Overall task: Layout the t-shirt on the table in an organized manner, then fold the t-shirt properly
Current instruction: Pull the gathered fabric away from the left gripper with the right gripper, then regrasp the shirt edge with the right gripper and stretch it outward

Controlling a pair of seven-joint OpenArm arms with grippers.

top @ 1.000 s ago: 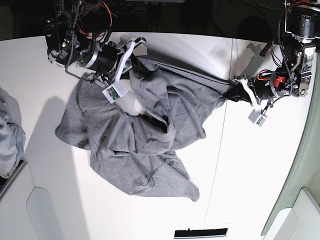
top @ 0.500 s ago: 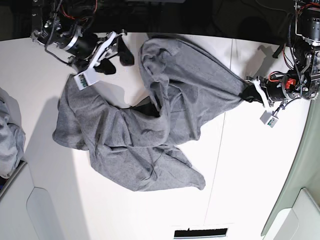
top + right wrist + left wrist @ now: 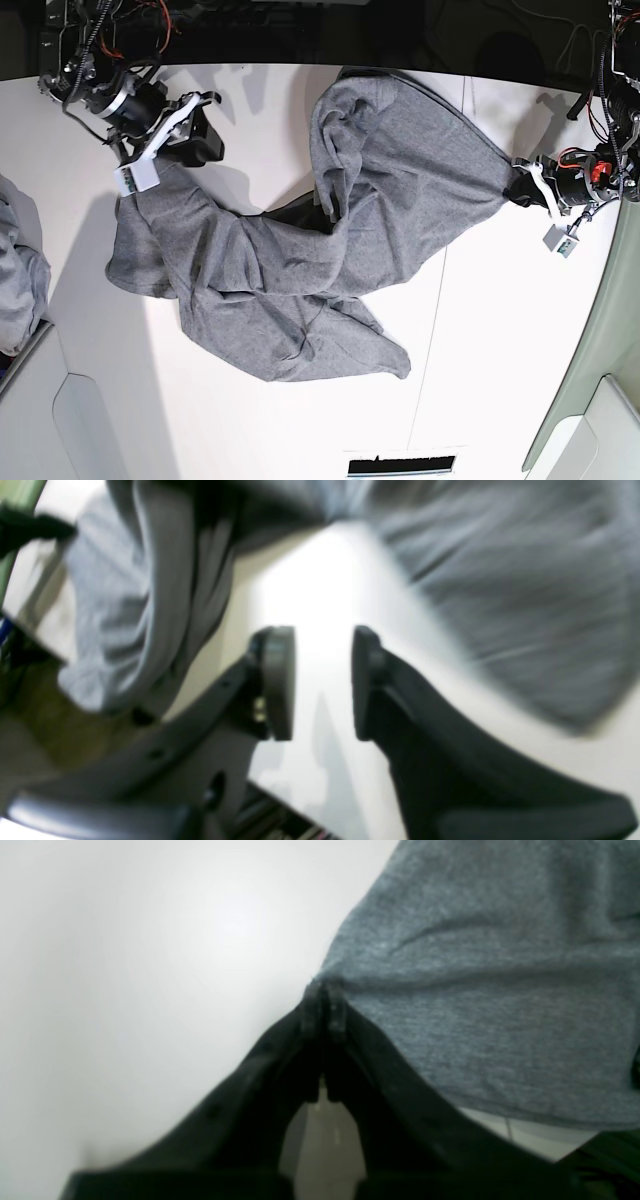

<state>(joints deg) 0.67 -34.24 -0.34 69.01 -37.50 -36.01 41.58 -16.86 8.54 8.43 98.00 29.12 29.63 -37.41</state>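
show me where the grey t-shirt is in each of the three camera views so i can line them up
Base: the t-shirt sprawls rumpled across the middle of the table, one corner pulled to the right edge.
Left wrist: it fills the upper right, its corner pinched in the left gripper.
Right wrist: blurred, along the top and right, beyond the open right gripper.
Shared landmark: the white tabletop.

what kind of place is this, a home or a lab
Most likely a robotics lab bench: two cabled arms at a bare white table, a left pincer gripping a grey t-shirt, another cloth pile waiting.
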